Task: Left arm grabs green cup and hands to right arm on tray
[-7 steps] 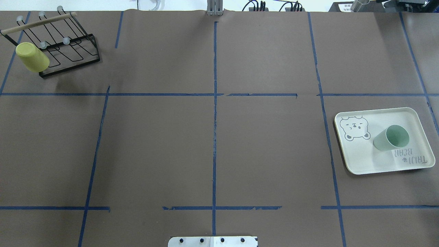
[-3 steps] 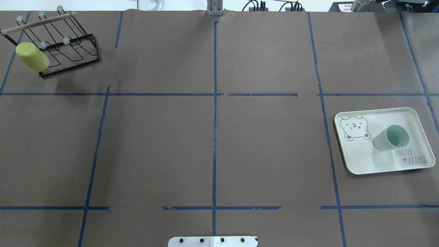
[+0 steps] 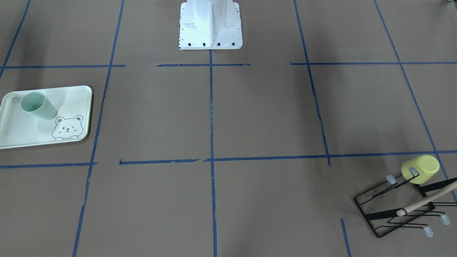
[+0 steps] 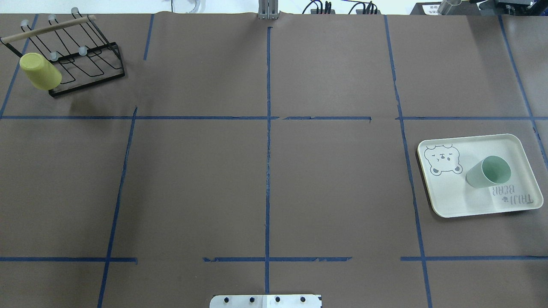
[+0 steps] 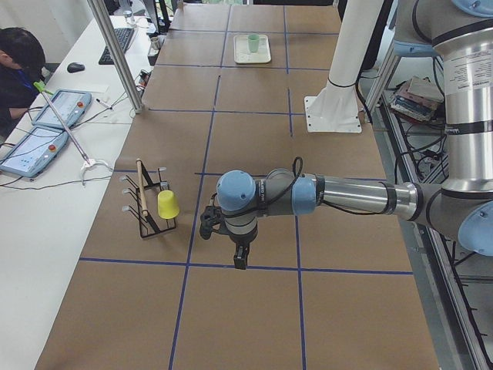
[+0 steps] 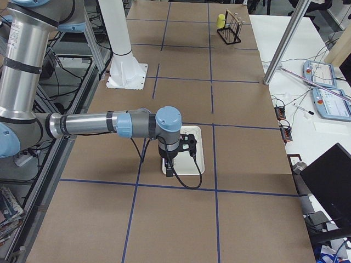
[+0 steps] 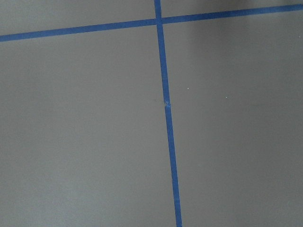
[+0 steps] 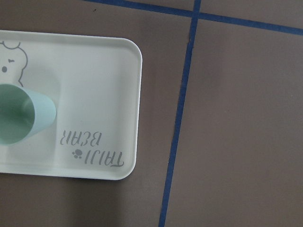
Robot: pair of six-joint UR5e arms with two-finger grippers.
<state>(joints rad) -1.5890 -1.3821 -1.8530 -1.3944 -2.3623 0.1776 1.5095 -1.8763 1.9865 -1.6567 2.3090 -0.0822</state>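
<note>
The green cup stands upright on the tray at the table's right side. Both also show in the front view, the cup on the tray. The right wrist view looks down on the cup and the tray. My right gripper hangs over the tray's near edge; I cannot tell whether it is open or shut. My left gripper points down over bare table, beside the rack; I cannot tell its state. Neither gripper shows in the overhead or front views.
A yellow-green cup hangs upside down on a black wire rack at the far left corner. The robot's white base stands at the table's near edge. Blue tape lines cross the brown table.
</note>
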